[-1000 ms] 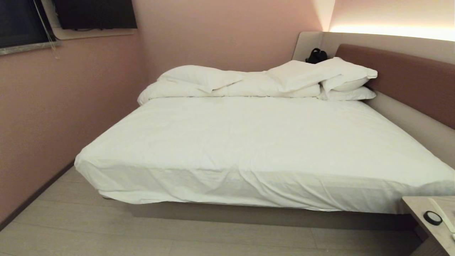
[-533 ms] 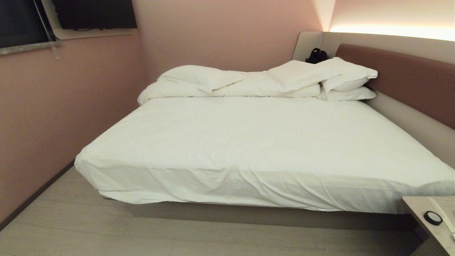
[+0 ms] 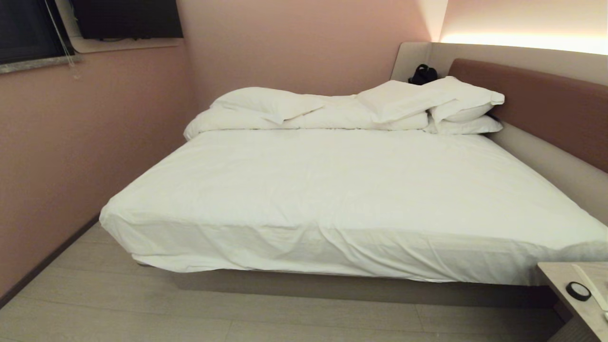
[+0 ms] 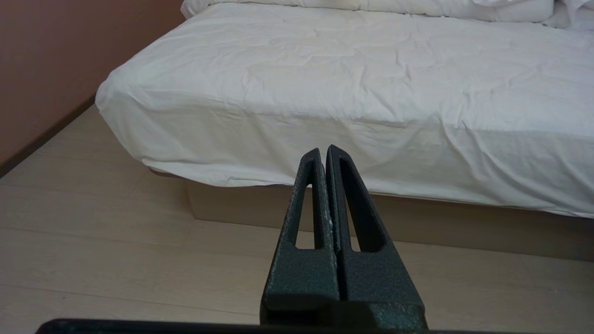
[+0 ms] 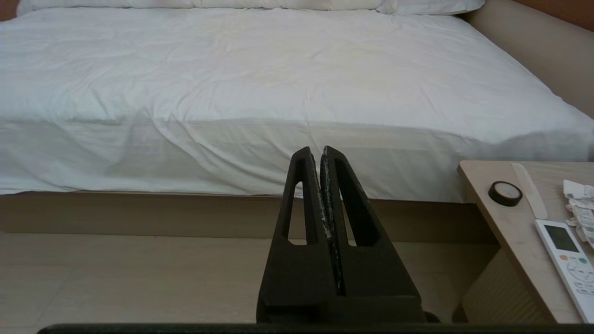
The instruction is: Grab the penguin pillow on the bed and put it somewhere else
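White sheet covers the bed (image 3: pixel 332 190), and across the last second the head view holds exactly as it was; the bed, the duvet (image 3: pixel 308 116) folded along its far edge and the white pillows (image 3: pixel 456 107) by the headboard (image 3: pixel 536 104) all lie unmoved; nothing in the scene has changed. The penguin pillow appears in no view; no blue cloth lies on the sheet, among the bedding or on the floor (image 3: pixel 118 308), so I cannot tell where it is. Neither arm enters the head view; the left gripper (image 4: pixel 323 150) and the right gripper (image 5: pixel 316 150) each hang low over the floor facing the bed's near side, fingers clenched on nothing. A black ring (image 5: pixel 505 193) and a remote (image 5: pixel 564 257) lie on the counter (image 5: pixel 510 227) at the right. My judgement: the pillow is off the bed already, or the search has yet to start.
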### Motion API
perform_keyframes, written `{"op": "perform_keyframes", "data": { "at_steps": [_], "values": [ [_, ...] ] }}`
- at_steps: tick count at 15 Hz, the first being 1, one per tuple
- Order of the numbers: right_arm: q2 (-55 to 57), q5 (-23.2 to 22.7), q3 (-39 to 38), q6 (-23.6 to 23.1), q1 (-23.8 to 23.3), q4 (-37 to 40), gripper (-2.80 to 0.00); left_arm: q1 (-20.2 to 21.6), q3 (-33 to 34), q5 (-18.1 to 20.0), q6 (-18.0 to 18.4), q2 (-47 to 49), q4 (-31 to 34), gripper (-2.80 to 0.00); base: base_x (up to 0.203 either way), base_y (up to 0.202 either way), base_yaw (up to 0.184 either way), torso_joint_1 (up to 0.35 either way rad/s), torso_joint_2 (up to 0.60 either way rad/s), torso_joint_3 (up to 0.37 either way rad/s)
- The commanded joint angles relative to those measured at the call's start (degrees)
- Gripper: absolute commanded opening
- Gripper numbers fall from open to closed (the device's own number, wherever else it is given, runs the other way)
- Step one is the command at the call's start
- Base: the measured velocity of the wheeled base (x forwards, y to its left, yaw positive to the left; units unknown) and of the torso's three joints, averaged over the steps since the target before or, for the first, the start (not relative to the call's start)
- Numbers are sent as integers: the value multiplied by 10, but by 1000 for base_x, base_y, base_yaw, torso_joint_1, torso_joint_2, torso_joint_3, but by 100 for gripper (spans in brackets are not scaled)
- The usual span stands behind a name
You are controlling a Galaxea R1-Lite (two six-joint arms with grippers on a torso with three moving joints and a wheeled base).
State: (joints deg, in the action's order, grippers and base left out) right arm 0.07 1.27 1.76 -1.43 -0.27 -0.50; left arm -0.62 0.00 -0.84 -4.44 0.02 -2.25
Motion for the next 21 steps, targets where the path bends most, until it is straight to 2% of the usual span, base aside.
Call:
{"op": "perform_keyframes", "data": {
  "at_steps": [1, 9, 15, 21],
  "values": [
    [0, -5, -4, 1, 0, 0, -280, 0, 0, 0, 0, 0, 0, -280, 0, 0, 0, 0, 0, 0],
    [-1, -12, -18, 3, 0, 3, -280, 0, 0, 0, 0, 0, 0, -280, 0, 0, 0, 0, 0, 0],
    [-1, -7, -18, 44, 0, 2, -280, 0, 0, 0, 0, 0, 0, -280, 0, 0, 0, 0, 0, 0],
    [-1, -7, -18, 44, 0, 2, -280, 0, 0, 0, 0, 0, 0, -280, 0, 0, 0, 0, 0, 0]
  ]
}}
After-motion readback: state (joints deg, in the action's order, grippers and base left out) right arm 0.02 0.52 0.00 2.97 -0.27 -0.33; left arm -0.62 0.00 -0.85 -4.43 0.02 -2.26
